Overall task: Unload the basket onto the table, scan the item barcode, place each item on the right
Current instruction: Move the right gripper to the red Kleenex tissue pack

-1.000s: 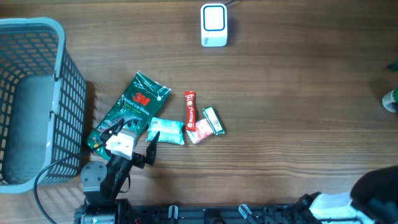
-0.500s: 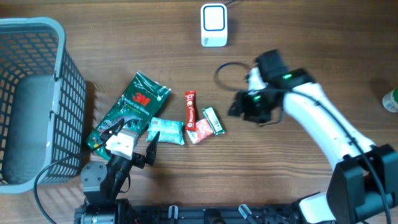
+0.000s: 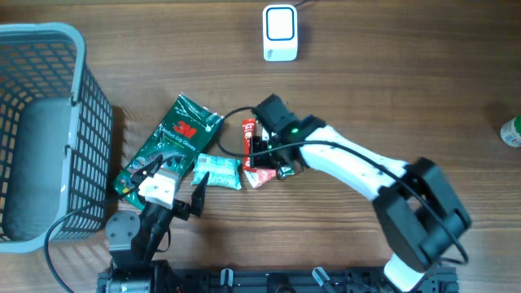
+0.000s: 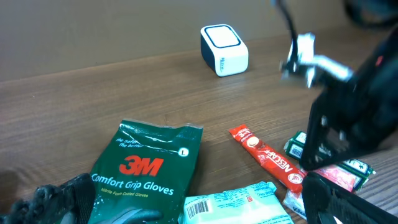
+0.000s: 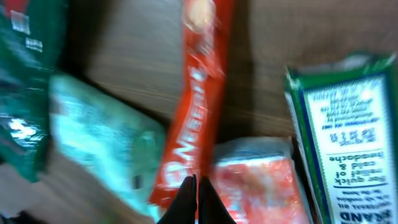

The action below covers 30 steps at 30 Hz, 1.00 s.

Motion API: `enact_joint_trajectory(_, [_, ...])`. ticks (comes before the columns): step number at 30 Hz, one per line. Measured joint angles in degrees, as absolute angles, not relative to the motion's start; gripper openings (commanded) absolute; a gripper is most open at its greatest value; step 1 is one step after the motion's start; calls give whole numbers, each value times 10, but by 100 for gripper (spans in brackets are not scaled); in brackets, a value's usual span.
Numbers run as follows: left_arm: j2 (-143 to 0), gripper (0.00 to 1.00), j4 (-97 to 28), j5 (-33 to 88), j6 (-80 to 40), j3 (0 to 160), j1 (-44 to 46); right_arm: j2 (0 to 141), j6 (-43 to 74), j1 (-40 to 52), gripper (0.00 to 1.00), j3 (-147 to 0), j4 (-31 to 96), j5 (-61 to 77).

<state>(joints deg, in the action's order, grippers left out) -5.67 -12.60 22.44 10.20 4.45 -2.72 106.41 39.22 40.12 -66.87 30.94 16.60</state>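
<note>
Several items lie in the middle of the table: a green 3M gloves pack (image 3: 167,146), a teal pack (image 3: 216,171) with a barcode, a red Nescafe stick (image 3: 249,140), a red-and-white packet (image 3: 260,174) and a green-and-white box (image 3: 282,164). The white scanner (image 3: 280,32) stands at the far edge. My right gripper (image 3: 259,155) is shut, tips (image 5: 196,186) pressed together over the seam between red stick (image 5: 196,93) and red packet (image 5: 255,180); nothing shows between them. My left gripper (image 3: 172,175) stays open above the gloves pack (image 4: 146,168) and teal pack (image 4: 239,205).
A blue-grey plastic basket (image 3: 77,122) fills the left side. A green-capped bottle (image 3: 511,130) sits at the right edge. The right arm (image 3: 358,167) stretches across the table from the front right, and its cable loops over the items.
The right arm swung in from the right and came down over the red stick and packet, its jaws closing from open to shut. The left arm and the items stayed put.
</note>
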Motion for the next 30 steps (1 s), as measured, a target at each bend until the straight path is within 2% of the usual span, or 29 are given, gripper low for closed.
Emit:
enact_joint_trajectory(2, [-57,100,-126,224,102,44,-27,1074,395,401,10,-669,323,164])
enact_joint_trajectory(3, [-57,100,-126,224,102,44,-27,1074,395,401,19,-669,329,164])
enact_joint_trajectory(4, [-57,100,-126,224,102,44,-27,1074,390,401,42,-669,330,164])
enact_joint_trajectory(5, [-57,100,-126,224,102,44,-27,1074,378,401,60,-669,331,164])
enact_joint_trajectory(7, [-57,100,-126,224,102,44,-27,1074,337,401,75,-669,334,166])
enact_joint_trajectory(9, [-57,100,-126,224,102,44,-27,1074,281,401,83,-669,340,174])
enact_joint_trajectory(14, [-57,100,-126,224,102,44,-27,1074,179,403,82,-672,353,183])
enact_joint_trajectory(16, [-57,100,-126,224,102,44,-27,1074,165,402,76,-672,354,191])
enact_joint_trajectory(17, [-57,100,-126,224,102,44,-27,1074,161,402,69,-672,354,198])
enact_joint_trajectory(19, [-57,100,-126,224,102,44,-27,1074,175,400,67,-672,350,237])
enact_joint_trajectory(26, [-57,100,-126,224,102,44,-27,1074,444,401,65,-672,360,270])
enact_joint_trajectory(30, [-57,100,-126,224,102,44,-27,1074,478,401,65,-674,373,272])
